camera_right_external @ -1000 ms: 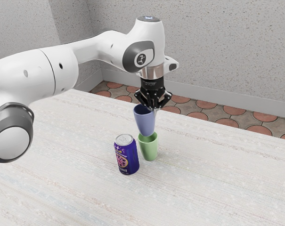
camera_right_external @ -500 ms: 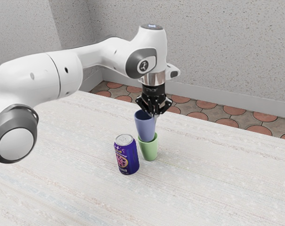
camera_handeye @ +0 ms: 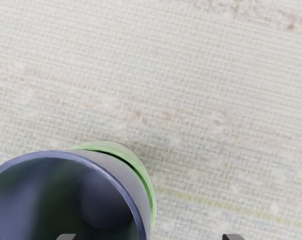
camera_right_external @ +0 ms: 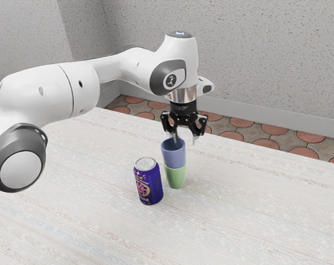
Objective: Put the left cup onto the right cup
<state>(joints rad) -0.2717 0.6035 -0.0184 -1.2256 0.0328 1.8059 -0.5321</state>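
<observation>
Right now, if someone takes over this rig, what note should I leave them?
Gripper: open, holding nothing, just above the blue cup.
Cups: the blue cup stands upright, nested in the green cup on the table.
Can: close beside the cups, on the exterior view's left.
Done: the stacking looks complete.
Left: probably only to lift the hand straight up, clear of the rim.

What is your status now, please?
Gripper open, above the stack. Blue cup nested in green cup. Purple can close beside, not blocking.
</observation>
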